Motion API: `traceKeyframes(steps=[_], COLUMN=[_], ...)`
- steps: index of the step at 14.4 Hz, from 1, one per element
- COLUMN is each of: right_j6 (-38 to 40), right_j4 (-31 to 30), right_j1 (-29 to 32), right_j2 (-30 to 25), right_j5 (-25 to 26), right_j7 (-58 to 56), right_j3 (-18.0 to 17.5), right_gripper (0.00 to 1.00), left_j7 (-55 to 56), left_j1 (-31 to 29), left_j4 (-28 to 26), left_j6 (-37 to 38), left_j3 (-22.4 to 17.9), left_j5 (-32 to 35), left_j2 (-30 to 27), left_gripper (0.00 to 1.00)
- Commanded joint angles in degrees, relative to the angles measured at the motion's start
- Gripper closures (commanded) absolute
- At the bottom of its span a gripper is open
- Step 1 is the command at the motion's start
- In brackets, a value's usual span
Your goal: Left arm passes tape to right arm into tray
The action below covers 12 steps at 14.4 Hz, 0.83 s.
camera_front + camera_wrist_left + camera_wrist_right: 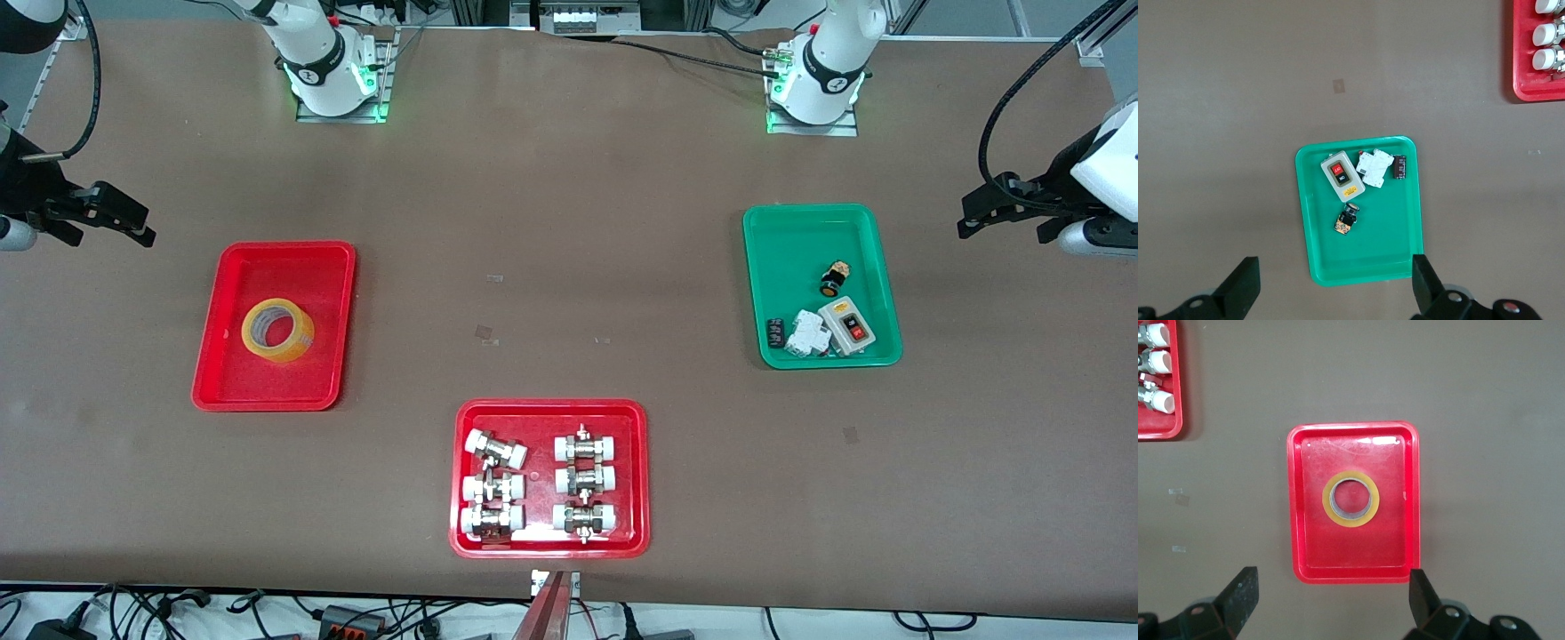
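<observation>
the left gripper (978, 218) hangs in the air at the left arm's end of the table, just off the edge of the green tray (805, 222), its two black fingers (1241, 287) spread wide with nothing between them. the right gripper (124, 218) hangs the same way at the right arm's end of the table, beside the red tray (276, 258), fingers (1238, 597) spread wide and empty too. both arms wait, each wrist looking down on the tray at its own end. the tape (277, 330) lies flat in the red tray, hole up, roughly in the middle of the tray floor, clear of the rim on all sides; in the right wrist view the yellow ring (1351, 499) shows a pale inner core. the green tray holds a grey switch box (846, 325) with a red and a black button, a white block (809, 335) touching it, a small black part (775, 332) just beside that, and a small black and orange button (833, 280) lying apart from them. nearer to the front camera, between the two ends, a second red tray (462, 476) holds six metal fittings (582, 484) with white caps, in two rows of three.
</observation>
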<state>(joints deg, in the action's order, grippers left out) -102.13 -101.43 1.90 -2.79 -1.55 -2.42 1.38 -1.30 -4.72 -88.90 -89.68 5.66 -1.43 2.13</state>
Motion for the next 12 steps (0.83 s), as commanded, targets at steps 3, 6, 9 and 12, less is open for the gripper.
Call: traceKeyframes(steps=[3,6,9,12], right_j6=[3.1,2.6,2.6,2.6], right_j4=[-0.1,-0.1,-0.2,-0.2], right_j1=[-0.8,-0.8,-0.8,-0.8], right_j2=[-1.4,-1.8,-2.0,-2.0], right_j5=[0.0,0.1,0.1,0.5], right_j7=[-0.6,-0.3,-0.1,-0.1], right_j3=[0.7,0.7,0.8,0.7], right_gripper=[0.0,0.0,0.0,0.0], left_j7=[-0.9,-0.9,-0.9,-0.9], left_j1=[-0.4,-0.4,-0.3,-0.3], left_j4=[1.4,1.4,1.4,1.4], left_j6=[0.8,0.8,0.8,0.8], left_j3=[0.4,0.4,0.4,0.4], left_j5=[-0.2,-0.2,-0.2,-0.2], left_j2=[0.6,0.6,0.6,0.6], left_gripper=[0.0,0.0,0.0,0.0])
